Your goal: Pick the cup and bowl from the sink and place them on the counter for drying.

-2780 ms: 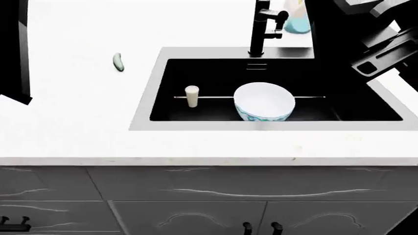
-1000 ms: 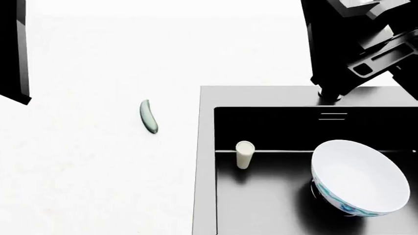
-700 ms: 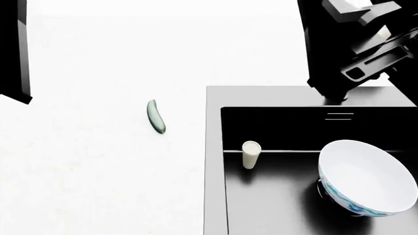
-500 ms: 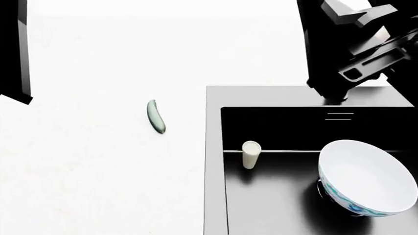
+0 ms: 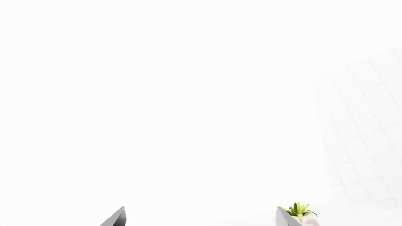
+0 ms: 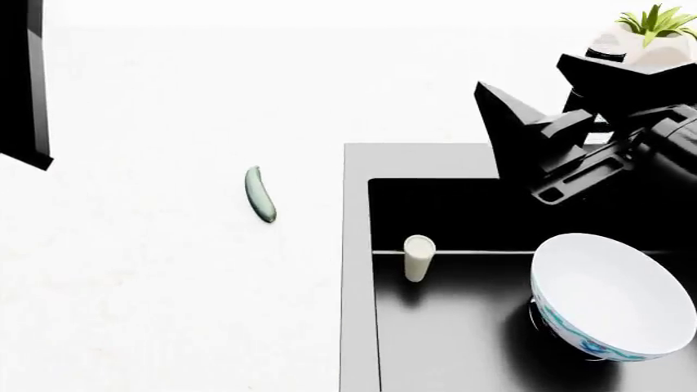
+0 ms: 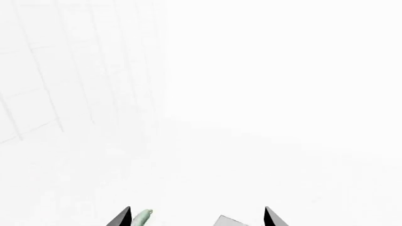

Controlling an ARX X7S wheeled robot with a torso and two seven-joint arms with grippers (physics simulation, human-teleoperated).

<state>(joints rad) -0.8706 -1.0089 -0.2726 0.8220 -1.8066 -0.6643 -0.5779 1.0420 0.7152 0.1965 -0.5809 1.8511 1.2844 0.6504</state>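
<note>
The small cream cup stands upright at the left of the black sink. To its right in the basin, the big bowl lies tilted, white inside with blue pattern at its lower edge. The white counter spreads to the left. My right arm hangs over the sink's back edge, above and apart from both. The right gripper is open with nothing in it, pointing out over the counter. My left gripper is open and empty; its arm shows at the far left.
A green cucumber-like thing lies on the counter left of the sink, and also shows by one right fingertip as the same green thing. A white pot with a green plant stands at the back right; the plant is far from the left gripper.
The head view closed in and shifted so the sink sits at the right. In the last half second my right arm swung down and left over the sink's back edge, uncovering the plant pot.
</note>
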